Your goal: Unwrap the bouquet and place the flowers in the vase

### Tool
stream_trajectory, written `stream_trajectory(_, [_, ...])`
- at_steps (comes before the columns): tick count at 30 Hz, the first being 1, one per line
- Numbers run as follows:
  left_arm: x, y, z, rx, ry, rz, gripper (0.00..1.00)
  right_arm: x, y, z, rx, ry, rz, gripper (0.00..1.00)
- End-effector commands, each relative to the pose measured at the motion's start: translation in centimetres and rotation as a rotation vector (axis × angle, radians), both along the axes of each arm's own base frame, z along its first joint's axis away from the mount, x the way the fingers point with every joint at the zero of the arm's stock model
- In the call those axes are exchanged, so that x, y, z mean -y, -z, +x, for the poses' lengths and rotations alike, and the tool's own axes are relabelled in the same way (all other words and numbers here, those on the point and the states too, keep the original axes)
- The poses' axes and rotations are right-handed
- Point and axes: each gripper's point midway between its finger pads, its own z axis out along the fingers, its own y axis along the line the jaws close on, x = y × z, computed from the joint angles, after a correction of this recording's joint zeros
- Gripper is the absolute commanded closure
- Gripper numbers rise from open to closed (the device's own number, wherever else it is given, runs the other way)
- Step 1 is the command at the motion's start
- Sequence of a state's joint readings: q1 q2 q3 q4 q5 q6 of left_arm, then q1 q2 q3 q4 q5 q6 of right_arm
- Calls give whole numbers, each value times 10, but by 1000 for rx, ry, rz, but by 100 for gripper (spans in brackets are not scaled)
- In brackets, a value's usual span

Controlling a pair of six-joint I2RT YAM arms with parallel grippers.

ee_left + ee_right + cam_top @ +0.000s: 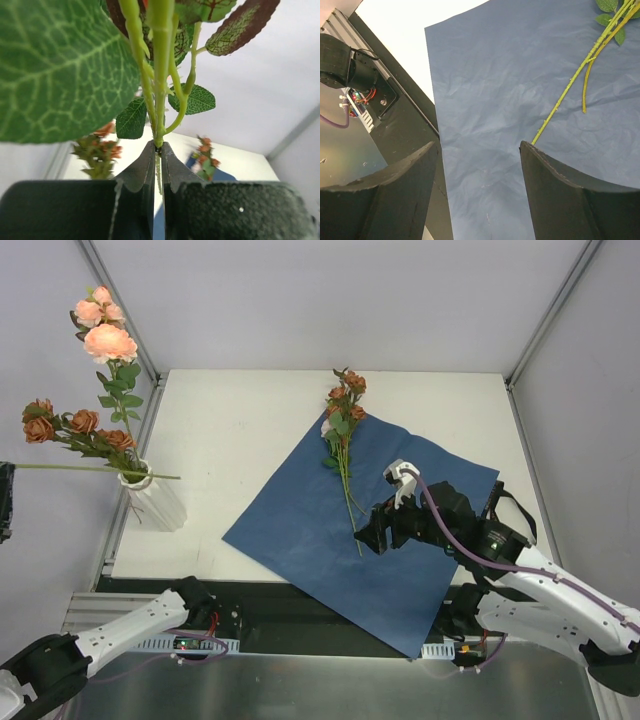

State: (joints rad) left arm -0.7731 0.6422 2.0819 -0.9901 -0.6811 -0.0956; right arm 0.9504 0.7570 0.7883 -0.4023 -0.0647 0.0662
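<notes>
The white ribbed vase (152, 498) stands at the table's left edge with pink and rust-orange flowers (105, 340) in it. My left gripper (5, 502) sits at the far left, shut on a green flower stem (159, 115). That stem (95, 471) runs level across the vase's rim. The blue paper (300, 520) lies flat and unwrapped. Two more flowers (345, 405) lie on it, stems (570, 85) pointing toward me. My right gripper (372, 536) hovers open over the paper (490, 90) at the stem ends. Nothing is between its fingers (545, 185).
Metal frame posts (120, 310) rise at the table's back corners. The paper's near corner (410, 645) hangs over the black front rail. The left arm's base (350, 65) shows beyond that rail.
</notes>
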Motion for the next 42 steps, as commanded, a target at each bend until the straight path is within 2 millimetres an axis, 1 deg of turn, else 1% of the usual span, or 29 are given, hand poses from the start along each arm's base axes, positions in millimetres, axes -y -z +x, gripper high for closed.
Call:
stream_trajectory(1, [-36,12,0,-56,-185,127,100,-4,-25,6,47,1,43,31])
stream_trajectory(4, [-46,11,-1,-59,-236,135,100,-5,-23,6,43,-1,42,31])
stream_trajectory(10, [-48,7,12,-80,-331,215,100,-6,-20,6,33,-2,39,31])
stream_trajectory(12, [-48,0,14,-57,-345,198,100,-6,-19,5,31,-1,38,31])
stream_trajectory(16, [-42,-8,23,-32,-373,218,100,-4,-16,5,27,0,35,31])
stream_trajectory(23, [-20,-20,48,-25,-389,246,100,-1,-17,3,30,7,41,31])
stream_trajectory(27, [-13,-14,59,-61,-417,276,100,3,-15,2,31,16,36,31])
stream_trajectory(28, [-8,-8,65,-79,-421,282,100,4,-14,2,31,15,33,30])
stream_trajectory(30, [-5,-2,68,-88,-418,278,100,6,-14,2,33,22,37,31])
stream_trajectory(31, [0,5,73,-105,-419,280,100,6,-13,2,31,24,36,30])
stream_trajectory(34, [7,18,81,-133,-423,284,100,7,-12,1,29,25,36,30])
stream_trajectory(37, [12,29,88,-166,-443,303,100,8,-11,0,27,24,33,30])
stream_trajectory(42, [13,44,94,-213,-491,328,100,10,-9,0,28,29,27,31])
